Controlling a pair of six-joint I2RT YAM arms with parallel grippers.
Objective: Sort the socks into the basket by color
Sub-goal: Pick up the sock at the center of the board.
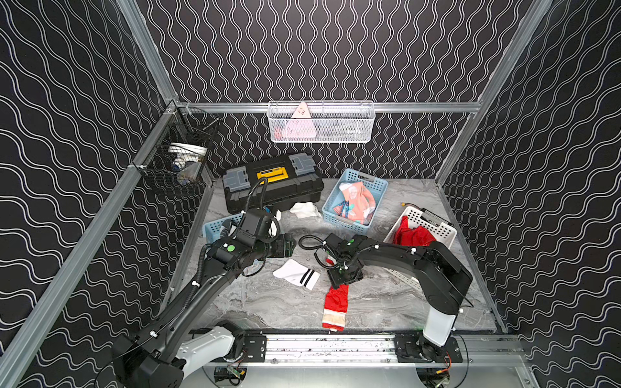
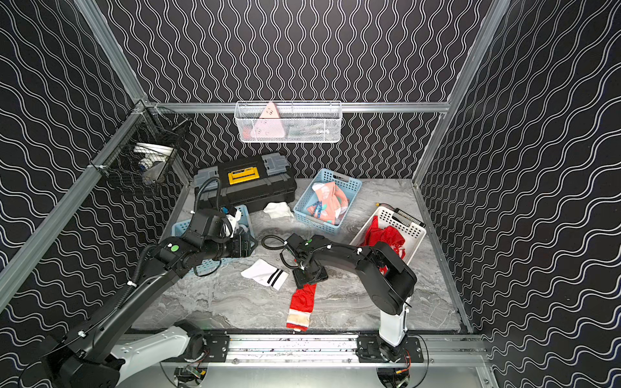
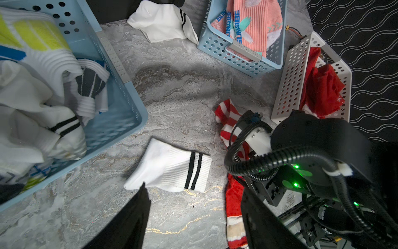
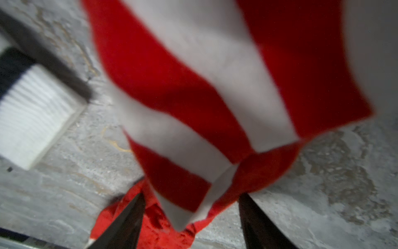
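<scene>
Three perforated plastic baskets stood on the grey marbled bench [image 1: 285, 312]. The pale blue basket [image 1: 211, 230] at centre-left of both top views, half under my left arm, held ribbed white socks [image 3: 32, 90] with yellow, blue and black marks. The second blue basket [image 1: 344, 224], right of centre, held salmon-pink socks [image 1: 361, 201] with teal and white patches. The white basket [image 1: 437, 228] further right held crumpled red socks [image 1: 413, 235].

Three socks lay loose. A crumpled white sock [image 1: 304, 210] sat against the black toolbox [image 1: 285, 191]. A flat ribbed striped sock [image 1: 295, 273], white with two black bands, lay mid-bench. A long red sock [image 1: 336, 302], red-and-white striped at one end and cream-cuffed at the other, stretched toward the lower edge.

My left arm rose from the lower left, its wrist bent toward the centre. My left gripper [image 3: 193, 215] hung above the bench near the striped sock, fingers wide apart and nothing between them. My right arm folded at the elbow, its forearm running leftward. My right gripper [image 1: 344, 277] pointed down onto the red sock, fingers [image 4: 129, 220] apart on either side of the cloth.
</scene>
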